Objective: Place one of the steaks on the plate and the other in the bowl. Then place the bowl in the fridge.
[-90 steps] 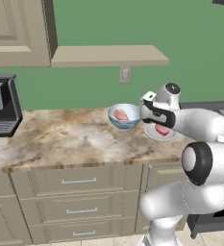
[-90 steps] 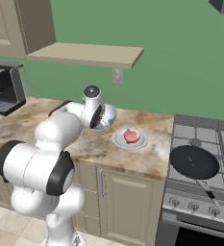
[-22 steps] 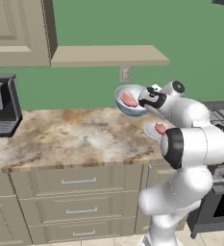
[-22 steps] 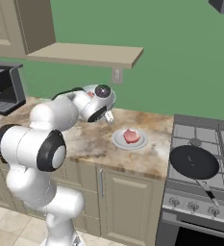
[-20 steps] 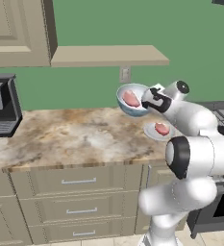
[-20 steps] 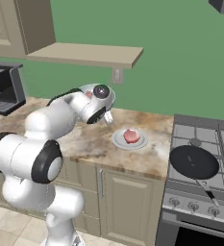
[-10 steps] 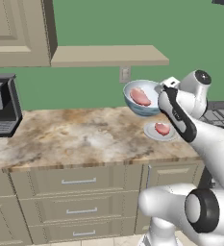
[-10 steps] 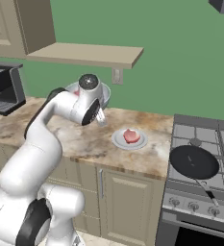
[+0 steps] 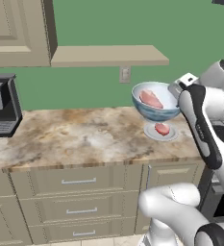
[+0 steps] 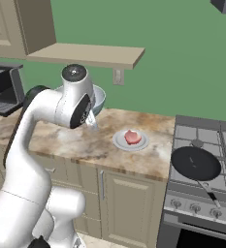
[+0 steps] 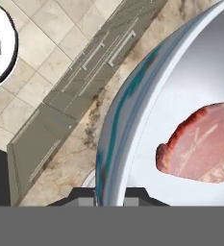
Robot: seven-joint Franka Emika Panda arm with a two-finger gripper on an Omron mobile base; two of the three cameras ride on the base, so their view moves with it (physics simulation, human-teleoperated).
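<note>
Now the deep white-and-blue bowl — pinched at its rim by the pincer — hangs higher above the marble bench than before, pink steak inside; the other steak stays on the small white plate.

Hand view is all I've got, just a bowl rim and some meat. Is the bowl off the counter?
Observer: Yes, the bowl hangs above the counter, clamped at its rim by the gripper.
Operator: Where's the other steak?
Observer: On the plate, which sits on the counter beside the stove.
Operator: Anything on the stove?
Observer: A black pan.
</note>
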